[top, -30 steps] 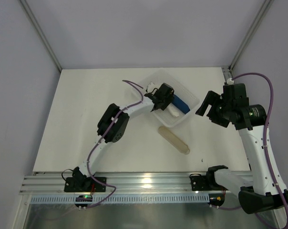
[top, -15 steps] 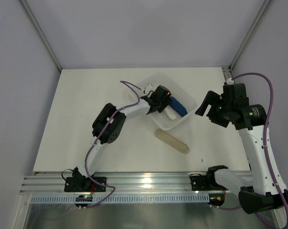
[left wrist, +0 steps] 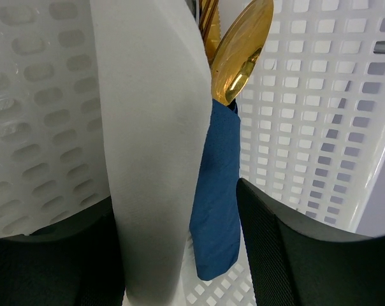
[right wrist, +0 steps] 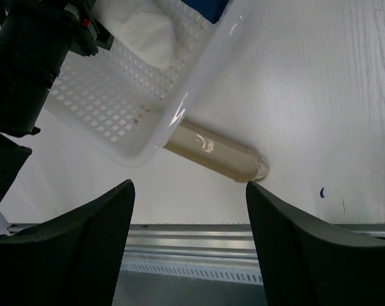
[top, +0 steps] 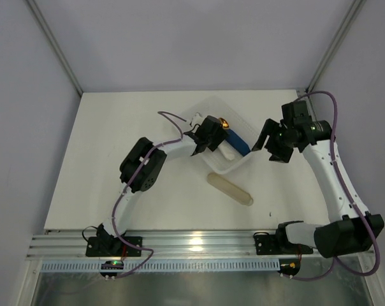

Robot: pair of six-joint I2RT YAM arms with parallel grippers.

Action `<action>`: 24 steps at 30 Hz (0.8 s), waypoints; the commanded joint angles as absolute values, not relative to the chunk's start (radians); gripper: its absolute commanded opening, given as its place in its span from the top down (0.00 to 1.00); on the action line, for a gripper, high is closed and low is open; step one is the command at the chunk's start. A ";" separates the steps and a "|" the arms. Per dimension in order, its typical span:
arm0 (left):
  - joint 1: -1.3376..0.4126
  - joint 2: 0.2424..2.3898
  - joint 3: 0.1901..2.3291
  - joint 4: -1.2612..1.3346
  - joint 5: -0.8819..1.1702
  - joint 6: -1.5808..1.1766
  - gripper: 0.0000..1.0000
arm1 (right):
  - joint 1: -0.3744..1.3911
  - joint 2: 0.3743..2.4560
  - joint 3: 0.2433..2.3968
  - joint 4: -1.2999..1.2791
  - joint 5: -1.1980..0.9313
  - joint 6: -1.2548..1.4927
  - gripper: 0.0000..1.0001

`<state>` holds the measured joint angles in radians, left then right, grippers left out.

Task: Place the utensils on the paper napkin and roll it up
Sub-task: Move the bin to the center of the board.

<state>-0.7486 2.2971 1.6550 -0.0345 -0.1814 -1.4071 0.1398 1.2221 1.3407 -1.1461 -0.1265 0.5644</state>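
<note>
**White napkin roll in a perforated tray, between the left arm's fingers**

A paper napkin (left wrist: 151, 146), plain white, soft and matte, is folded or rolled into a long band. It lies inside a white plastic tray (right wrist: 116, 108) whose floor and walls are pierced with rows of small slots. What the band wraps, if anything, cannot be told.

Touching its side lies a dark blue wrap (left wrist: 217, 191), with a shiny gold spoon (left wrist: 243, 51) sticking out of its far end.

The left fingers (left wrist: 307, 261) reach down into the tray and stand apart, one on each side of the white band and the blue wrap together. Whether they press on them cannot be told.

The right fingers (right wrist: 307, 255) are spread wide with nothing between them. They hang above the counter (top: 116, 159), just beside the tray's right edge.

A beige sleeve (right wrist: 211, 150), oblong and glossy, lies on the counter against the tray's near side.

The counter is white with a faint wood grain and carries a small blue mark (right wrist: 320, 191). A silver metal rail (top: 199, 242) runs along its near edge. Pale grey walls (top: 180, 44) enclose it, and metal posts rise at the back corners.
</note>
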 commanded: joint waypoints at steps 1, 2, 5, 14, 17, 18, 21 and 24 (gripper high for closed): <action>-0.742 2.296 1.592 -0.123 -0.161 -1.399 0.36 | 0.135 1.310 1.362 -1.017 -0.149 0.610 0.27; -0.742 2.298 1.588 -0.117 -0.160 -1.407 0.36 | 0.133 1.331 1.368 -1.002 -0.140 0.623 0.27; -0.741 2.313 1.585 -0.104 -0.147 -1.428 0.36 | 0.135 1.445 1.390 -0.985 -0.120 0.629 0.27; -0.741 2.313 1.583 -0.104 -0.143 -1.436 0.36 | 0.135 1.618 1.413 -0.917 -0.066 0.686 0.31; -0.741 2.318 1.583 -0.106 -0.140 -1.440 0.36 | 0.135 1.658 1.425 -0.908 -0.052 0.684 0.32; -0.741 2.318 1.588 -0.109 -0.138 -1.440 0.36 | 0.133 1.683 1.424 -0.907 -0.051 0.686 0.32; -0.741 2.321 1.588 -0.109 -0.137 -1.448 0.36 | 0.133 1.703 1.399 -0.862 -0.054 0.690 0.35; -0.741 2.322 1.592 -0.109 -0.138 -1.451 0.35 | 0.133 1.724 1.402 -0.844 -0.041 0.690 0.41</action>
